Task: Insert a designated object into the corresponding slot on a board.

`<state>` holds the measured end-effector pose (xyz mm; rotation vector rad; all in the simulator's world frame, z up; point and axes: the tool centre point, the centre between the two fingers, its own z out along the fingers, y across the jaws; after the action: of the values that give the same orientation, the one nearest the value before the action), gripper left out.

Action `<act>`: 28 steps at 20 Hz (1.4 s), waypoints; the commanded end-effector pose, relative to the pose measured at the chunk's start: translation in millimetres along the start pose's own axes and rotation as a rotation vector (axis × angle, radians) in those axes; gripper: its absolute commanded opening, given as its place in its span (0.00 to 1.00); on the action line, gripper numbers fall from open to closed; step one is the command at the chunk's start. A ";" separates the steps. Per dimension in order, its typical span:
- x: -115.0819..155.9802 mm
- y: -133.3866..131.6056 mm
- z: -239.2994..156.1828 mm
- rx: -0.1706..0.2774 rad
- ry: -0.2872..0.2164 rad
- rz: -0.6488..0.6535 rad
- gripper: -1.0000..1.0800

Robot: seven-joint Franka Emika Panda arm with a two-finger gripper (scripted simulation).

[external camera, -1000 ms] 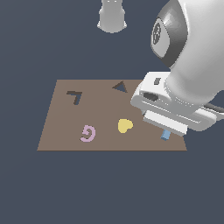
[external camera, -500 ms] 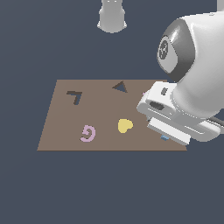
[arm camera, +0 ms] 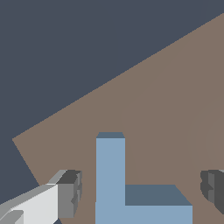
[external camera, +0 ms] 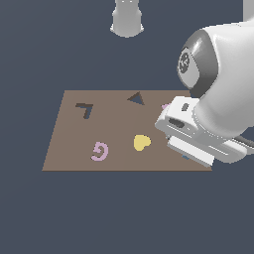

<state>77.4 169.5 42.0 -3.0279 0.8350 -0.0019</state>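
The blue L-block (arm camera: pixel 131 192) lies flat on the board (external camera: pixel 119 134) near its right near corner in the exterior view, directly under my gripper (arm camera: pixel 142 192). My fingers (arm camera: pixel 70 192) stand wide apart, straddling it without touching; its long leg runs between them. The L slot (external camera: pixel 84 109) waits well apart, far left.

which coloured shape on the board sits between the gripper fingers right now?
The light blue L-shaped block, between the open fingers. The yellow heart and pink curl lie apart, toward the exterior view's left.
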 end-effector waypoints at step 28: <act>-1.1 9.7 8.7 -0.001 -0.002 -0.010 0.00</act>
<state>73.0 164.5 33.0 -3.0317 0.8245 0.0017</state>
